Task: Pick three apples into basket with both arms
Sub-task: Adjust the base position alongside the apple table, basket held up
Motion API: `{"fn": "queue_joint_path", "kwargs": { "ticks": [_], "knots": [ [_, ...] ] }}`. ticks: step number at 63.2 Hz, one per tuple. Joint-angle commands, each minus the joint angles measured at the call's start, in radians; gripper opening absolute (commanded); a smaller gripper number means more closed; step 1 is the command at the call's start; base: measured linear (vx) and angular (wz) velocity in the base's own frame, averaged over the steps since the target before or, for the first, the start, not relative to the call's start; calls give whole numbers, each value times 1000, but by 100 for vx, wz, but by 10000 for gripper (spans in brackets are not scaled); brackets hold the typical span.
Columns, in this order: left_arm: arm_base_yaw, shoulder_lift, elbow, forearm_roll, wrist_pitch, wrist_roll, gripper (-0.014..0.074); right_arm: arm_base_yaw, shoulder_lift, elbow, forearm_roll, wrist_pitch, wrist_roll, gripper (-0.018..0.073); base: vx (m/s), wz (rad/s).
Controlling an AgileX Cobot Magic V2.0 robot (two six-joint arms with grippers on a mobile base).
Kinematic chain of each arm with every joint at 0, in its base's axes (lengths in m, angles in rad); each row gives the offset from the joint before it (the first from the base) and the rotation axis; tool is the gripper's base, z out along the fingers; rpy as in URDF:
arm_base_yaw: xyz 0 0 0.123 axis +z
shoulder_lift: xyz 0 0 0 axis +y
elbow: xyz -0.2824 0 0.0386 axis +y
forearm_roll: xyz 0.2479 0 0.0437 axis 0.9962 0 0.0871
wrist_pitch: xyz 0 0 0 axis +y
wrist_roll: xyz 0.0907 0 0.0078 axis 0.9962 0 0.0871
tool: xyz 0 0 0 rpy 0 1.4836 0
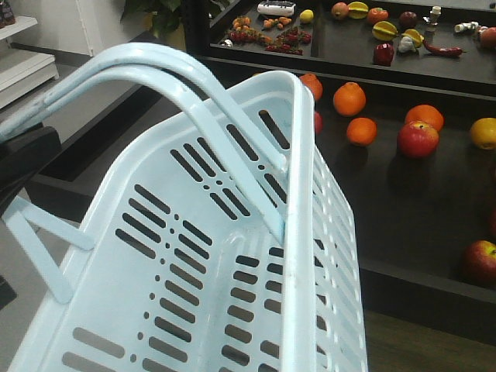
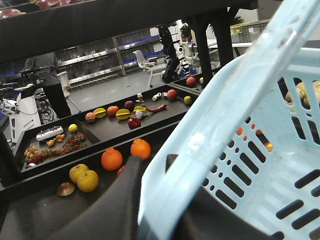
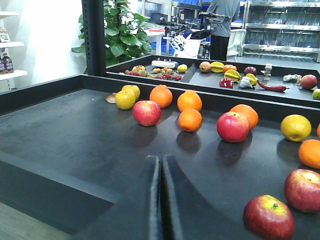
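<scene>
Left gripper clamps the basket handles, holding it tilted beside the shelf, likely as your drop target | right gripper pinched closed, empty, low over the shelf | apples loose there, nearest at 4 o'clock, others at 2 and 12 | you open before reaching.

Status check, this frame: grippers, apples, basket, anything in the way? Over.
Left gripper shut on basket, held tilted. Right gripper shut, empty, low over shelf. Apples on shelf, none seen in basket. Oranges sit among them.
</scene>
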Motion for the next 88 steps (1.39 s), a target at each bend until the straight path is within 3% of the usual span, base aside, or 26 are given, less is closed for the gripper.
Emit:
{"fn": "queue_joint_path", "kwargs": {
  "ticks": [1,88],
  "knots": [
    [-4,-1,-29,19,30,-24,-6,-5,-12,14,-9,-71,-7,-8,4,0],
    [-4,-1,-29,19,30,-24,-6,-5,-12,14,-9,-71,-7,-8,7,3]
  ]
}}
